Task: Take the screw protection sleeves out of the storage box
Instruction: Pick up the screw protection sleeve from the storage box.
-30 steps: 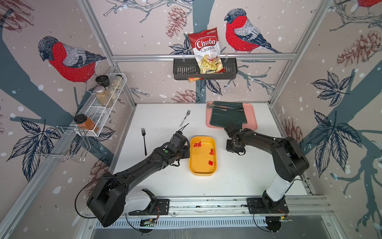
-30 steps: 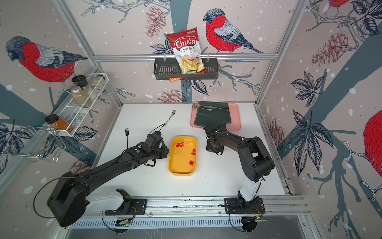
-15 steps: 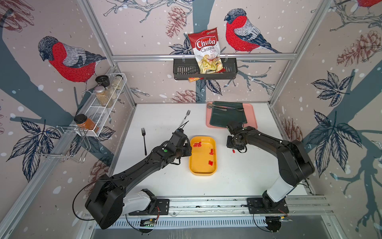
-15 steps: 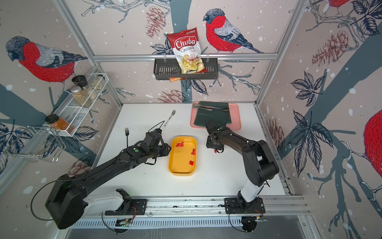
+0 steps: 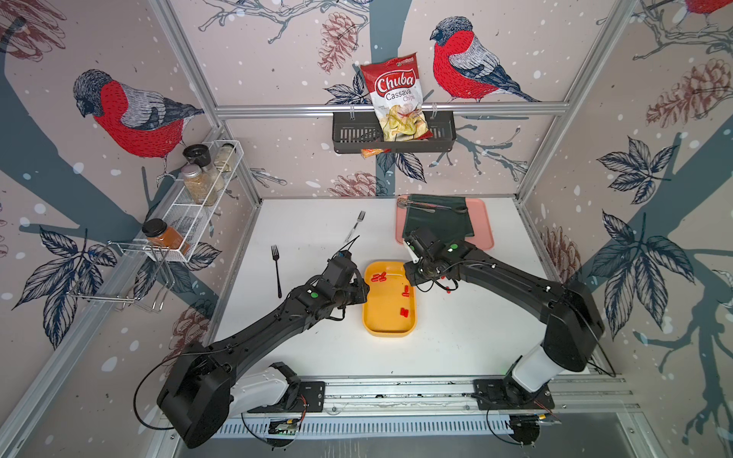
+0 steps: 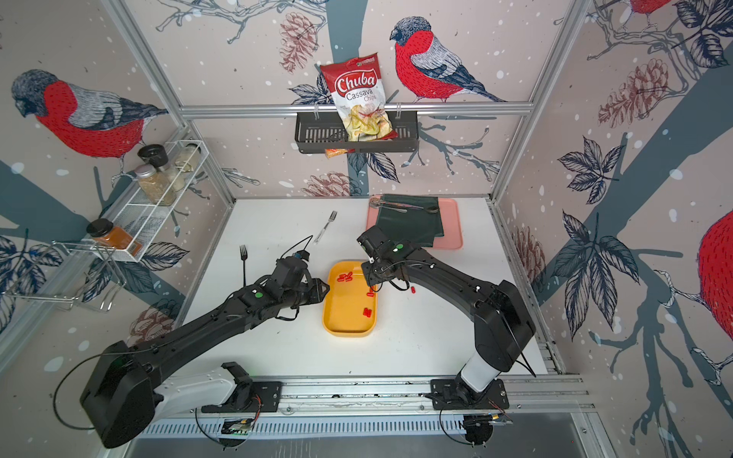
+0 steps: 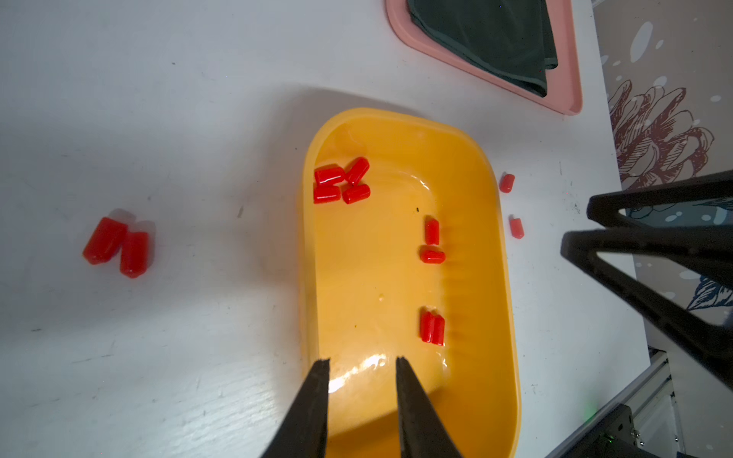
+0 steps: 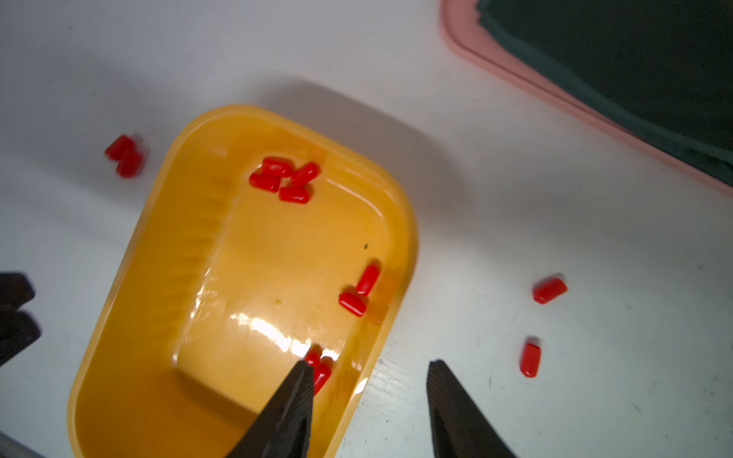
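Low in the middle of both top views, the shallow yellow-orange plastic storage box [image 5: 388, 332] sits on the white table [image 5: 456, 341]. Eight tiny red plastic screw protection sleeves [image 7: 341, 182] lie inside it. Four are bunched at its upper end, two lie along its right side, and two lie side by side lower down.

The left tool [image 7: 363, 361] sits at the box's left rim, jaws a narrow gap apart with nothing between them. The right tool [image 8: 371, 365] is at the upper right corner, jaws spread wide and empty, one fingertip [image 8: 301, 380] over the box and the other over the table.

Four sleeves are already out. A touching pair [image 7: 117, 246] lies on the table on the left arm's side, and two singles [image 8: 549, 290] lie just right of the box.

Further up the frame there's a black fork [image 5: 276, 269], then a silver fork [image 5: 355, 226]. Upper right is a flat pink tray [image 5: 486, 238] under a dark green cloth [image 5: 436, 224]. On the back wall, a black slotted basket [image 5: 440, 137] holds a red chips bag [image 5: 398, 99].
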Robot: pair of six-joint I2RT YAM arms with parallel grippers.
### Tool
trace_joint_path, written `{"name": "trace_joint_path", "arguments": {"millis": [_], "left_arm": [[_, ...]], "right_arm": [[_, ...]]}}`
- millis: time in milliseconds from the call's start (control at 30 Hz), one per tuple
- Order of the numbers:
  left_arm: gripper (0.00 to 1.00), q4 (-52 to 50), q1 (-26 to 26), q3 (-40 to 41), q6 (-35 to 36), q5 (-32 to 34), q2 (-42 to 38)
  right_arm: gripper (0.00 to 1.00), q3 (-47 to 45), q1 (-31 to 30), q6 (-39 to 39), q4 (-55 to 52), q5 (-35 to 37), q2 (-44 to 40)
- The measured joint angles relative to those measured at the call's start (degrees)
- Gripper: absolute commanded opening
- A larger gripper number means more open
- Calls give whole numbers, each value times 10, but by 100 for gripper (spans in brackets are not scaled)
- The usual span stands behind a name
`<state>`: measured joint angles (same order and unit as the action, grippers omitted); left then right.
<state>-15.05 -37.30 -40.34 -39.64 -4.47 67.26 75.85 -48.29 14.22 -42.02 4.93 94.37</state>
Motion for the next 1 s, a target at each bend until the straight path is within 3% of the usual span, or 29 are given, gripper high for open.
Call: {"name": "trace_joint_path", "arguments": {"millis": [167,367,1000], "left_arm": [[29,2,1,20,0,0,-13],[29,2,8,38,0,2,-37],[28,-11,47,59,21,0,-82]], "right_arm": [[47,52,-32,-83,-55,11,56],[47,117,-50,-123,-96,18,126],[41,152,-54,-125,-134,50,233]]}}
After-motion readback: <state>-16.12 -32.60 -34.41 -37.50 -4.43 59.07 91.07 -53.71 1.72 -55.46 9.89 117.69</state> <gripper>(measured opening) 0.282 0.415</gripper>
